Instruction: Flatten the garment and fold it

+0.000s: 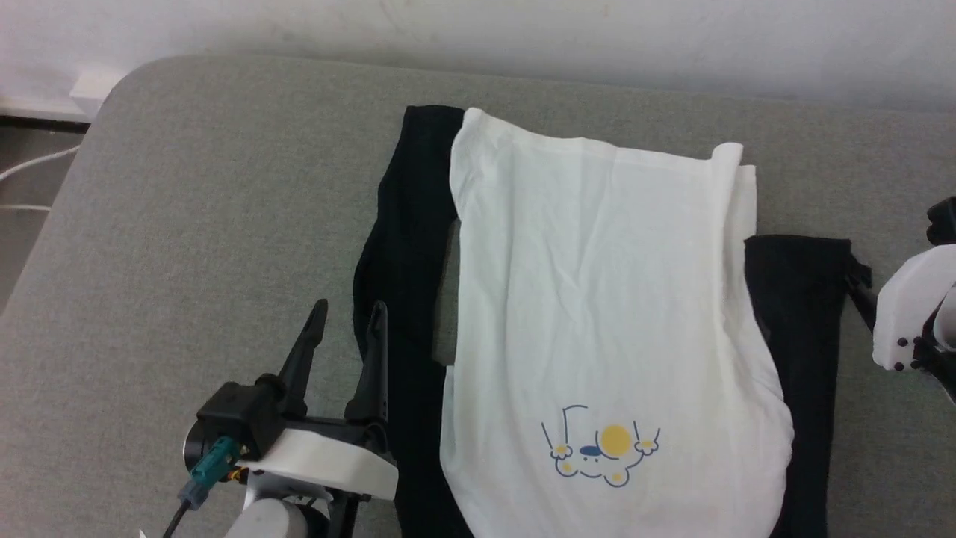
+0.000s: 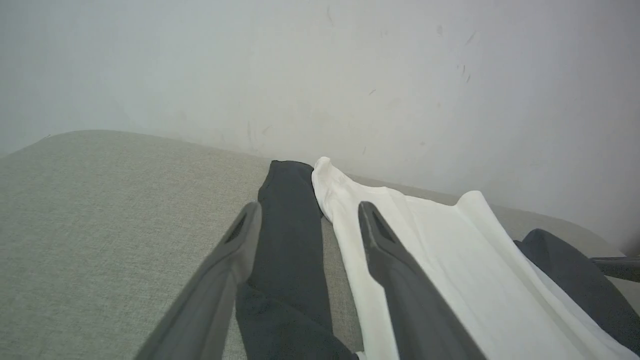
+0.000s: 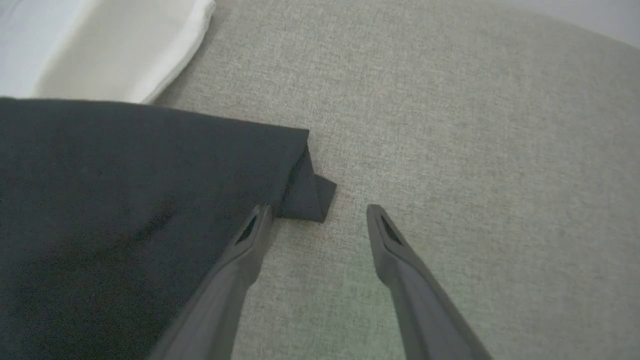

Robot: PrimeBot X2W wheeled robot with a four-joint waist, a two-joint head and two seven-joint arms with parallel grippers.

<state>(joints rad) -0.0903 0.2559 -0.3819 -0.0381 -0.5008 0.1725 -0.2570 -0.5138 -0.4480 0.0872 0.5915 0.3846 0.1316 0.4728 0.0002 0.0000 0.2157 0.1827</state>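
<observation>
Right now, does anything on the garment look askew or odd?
The garment lies fairly flat, but its right-side sleeve ends short with a cuff corner flipped out, while the left-side sleeve runs the body's full length.

A plain indoor room, home or test space I cannot tell: a grey fabric-covered pad [image 1: 187, 187] against a bare, scuffed white wall [image 1: 523, 37], with white cables [image 1: 30, 168] on the floor [image 1: 19, 254].

Left arm [image 1: 321, 459] and right arm [image 1: 907, 306] hover, jaws spread, empty.
</observation>
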